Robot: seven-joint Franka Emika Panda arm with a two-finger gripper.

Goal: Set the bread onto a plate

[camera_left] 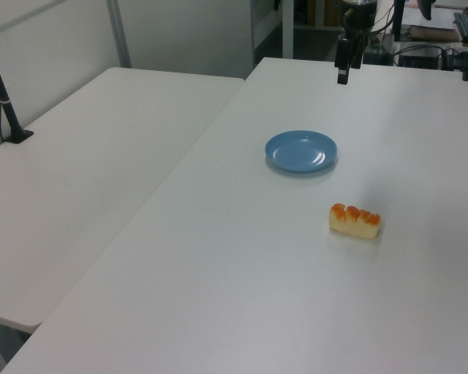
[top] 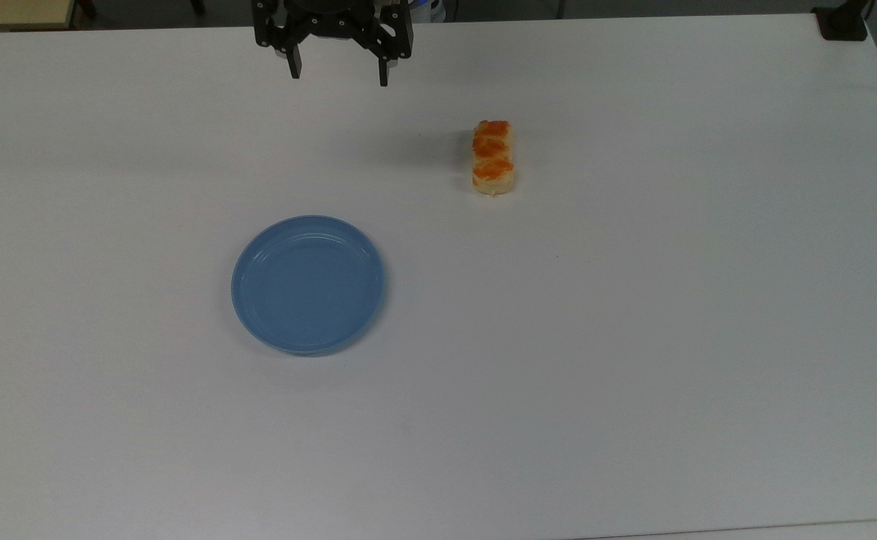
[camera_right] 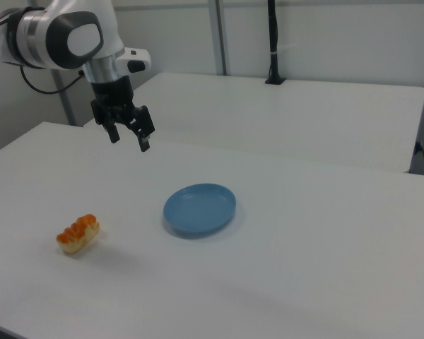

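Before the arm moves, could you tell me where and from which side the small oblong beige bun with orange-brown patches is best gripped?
Probably at the middle of the small oblong beige bun, from straight above. It lies flat on the white table, apart from the round light-blue plate, long axis running up-down in the top view, so the open tool should close across its short width.

No text, label, brand, number or sign could be read anywhere (not on the plate [top: 308, 285], the bread [top: 493, 157], the white desk [top: 633, 337] or the arm's black gripper [top: 339, 75]); every surface was plain.
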